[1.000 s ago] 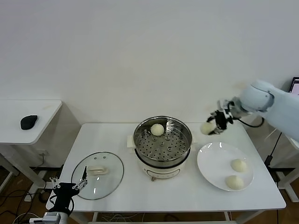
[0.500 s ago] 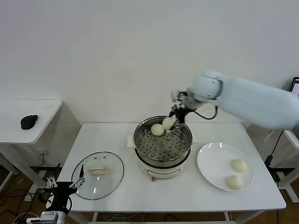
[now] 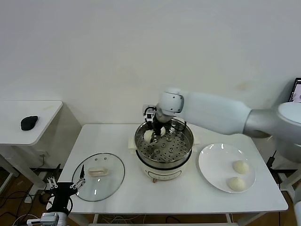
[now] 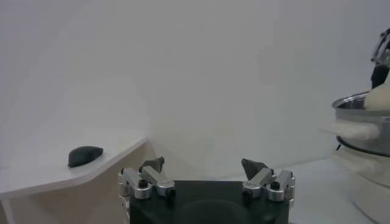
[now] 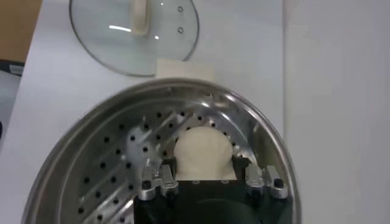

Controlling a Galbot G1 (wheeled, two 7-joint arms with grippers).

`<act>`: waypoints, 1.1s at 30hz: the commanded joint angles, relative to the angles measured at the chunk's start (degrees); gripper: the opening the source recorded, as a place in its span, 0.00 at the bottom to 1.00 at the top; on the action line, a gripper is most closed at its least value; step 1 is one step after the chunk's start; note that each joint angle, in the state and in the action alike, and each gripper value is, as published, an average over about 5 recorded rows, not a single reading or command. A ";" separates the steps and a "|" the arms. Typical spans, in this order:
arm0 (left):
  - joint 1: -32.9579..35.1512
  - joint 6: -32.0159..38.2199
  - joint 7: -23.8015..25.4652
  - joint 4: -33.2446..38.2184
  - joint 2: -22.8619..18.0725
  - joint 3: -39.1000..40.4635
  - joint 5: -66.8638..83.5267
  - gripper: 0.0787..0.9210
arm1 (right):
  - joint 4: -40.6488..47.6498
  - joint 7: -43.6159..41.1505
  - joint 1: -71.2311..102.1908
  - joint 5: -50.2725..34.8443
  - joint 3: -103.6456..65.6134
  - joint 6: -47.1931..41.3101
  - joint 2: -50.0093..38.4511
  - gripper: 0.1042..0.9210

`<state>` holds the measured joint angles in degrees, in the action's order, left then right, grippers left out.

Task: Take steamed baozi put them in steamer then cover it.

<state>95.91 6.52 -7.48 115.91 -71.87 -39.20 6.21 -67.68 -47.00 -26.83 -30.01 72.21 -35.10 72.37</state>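
Nearest the robot, the left gripper (image 3: pixel 66 188) is parked high off the front-left corner of the table (image 3: pixel 122 197), fingers spread wide with nothing between them. Just past it the cover (image 3: pixel 98 176) lies flat on the tabletop, clear glass with a metal rim and a cream oblong handle, well apart from the pot. Over on the right, the white plate (image 3: pixel 212 162) has two steamed baozi left on it (image 3: pixel 240 166), (image 3: pixel 236 184), smooth pale rounds.

Mid-table sits the steamer (image 3: pixel 163 143): shiny steel basket with a perforated floor on a cream base. The right gripper (image 5: pixel 204 176) reaches in over the far rim, jaws closed around a baozi (image 5: pixel 203 148) close to the back-left wall of the basket. From the wrist camera the bun looks like it's down at floor level, but I honestly can't tell whether it's actually resting there or just above. In the head view there seem to be two pale shapes near the gripper, one partly hidden, so I think another bun is right next to it.

What could go wrong: soft dough likes to cling to the pads, so opening up might drag the bun along or tip it against the wall. It's also tight by that steel rim, so a sloppy exit could knock the neighbouring bun or clip the basket edge.
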 commanded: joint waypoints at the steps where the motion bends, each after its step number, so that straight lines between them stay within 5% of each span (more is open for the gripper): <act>1: 0.00 0.04 0.00 -0.09 0.06 0.05 0.03 0.88 | 4.86 0.76 3.08 0.02 -0.01 -1.10 4.48 0.58; 8: -0.02 0.15 -0.02 -0.14 0.06 0.12 0.05 0.88 | 5.57 0.75 4.01 0.11 -0.08 -1.15 4.61 0.59; 18: 0.00 0.11 -0.02 -0.02 -0.02 0.05 0.01 0.88 | -0.59 -3.42 -1.57 1.50 -0.21 -0.03 -0.96 0.86; 33: -0.01 -0.03 0.07 0.30 0.88 0.18 0.12 0.88 | -21.63 -17.45 -14.69 12.27 2.33 11.62 -35.79 0.88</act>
<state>95.87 6.52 -7.44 116.21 -71.04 -39.02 6.33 -80.71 -59.17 -36.52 -21.85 73.88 -28.00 52.04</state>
